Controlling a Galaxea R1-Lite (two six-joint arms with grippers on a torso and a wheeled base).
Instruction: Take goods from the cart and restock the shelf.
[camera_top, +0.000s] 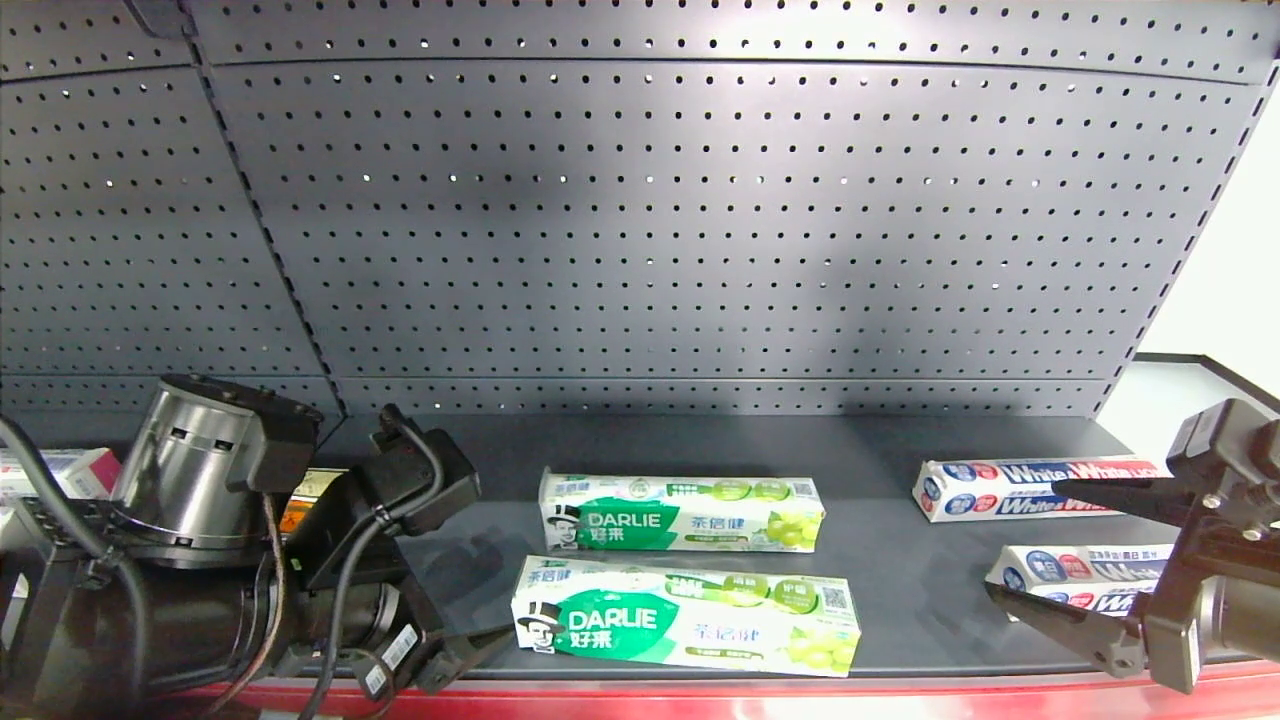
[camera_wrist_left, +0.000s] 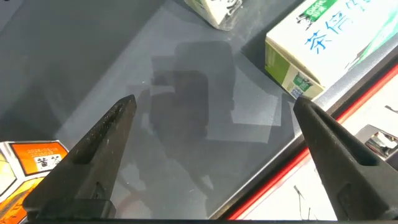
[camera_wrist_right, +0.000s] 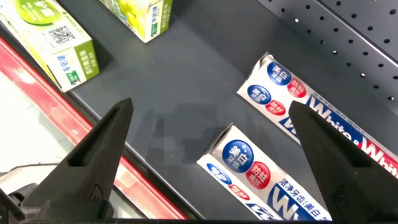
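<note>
Both hands are open and empty. The left hand (camera_wrist_left: 214, 102) hangs low over bare shelf (camera_top: 900, 560) at about 8 o'clock in the head view. The right hand (camera_top: 1028, 538) hangs at about 4 o'clock, with its jaws spread wide. The goods in view include four toothpaste boxes lying flat on the shelf. The rear green box (camera_top: 680, 512) is near centre and the front green box (camera_top: 685, 618) is at 6 o'clock, close beside the red front lip (camera_top: 700, 695). The rear white box (camera_top: 1030, 485) is at 3 o'clock and the front white box (camera_top: 1080, 575) is at 4 o'clock, directly beneath the right hand. An orange-labelled pack (camera_wrist_left: 37, 158) lies at 9 o'clock beside the left hand.

The first risk, as I judge it, concerns the front green box. Its end sits just beside one left finger, so a swing of that hand toward 3 o'clock would likely skew the box or push it over the lip. The second risk is on the right, where the lower finger overlaps the front white box in the head view. Any drop or drag toward 6 o'clock could pull that box off the shelf edge. The third risk is crowding at the front. New stock set down there would have little free room, and it could knock the rows out of line unless it goes on the bare patches at 7 o'clock or between the green and white boxes.
</note>
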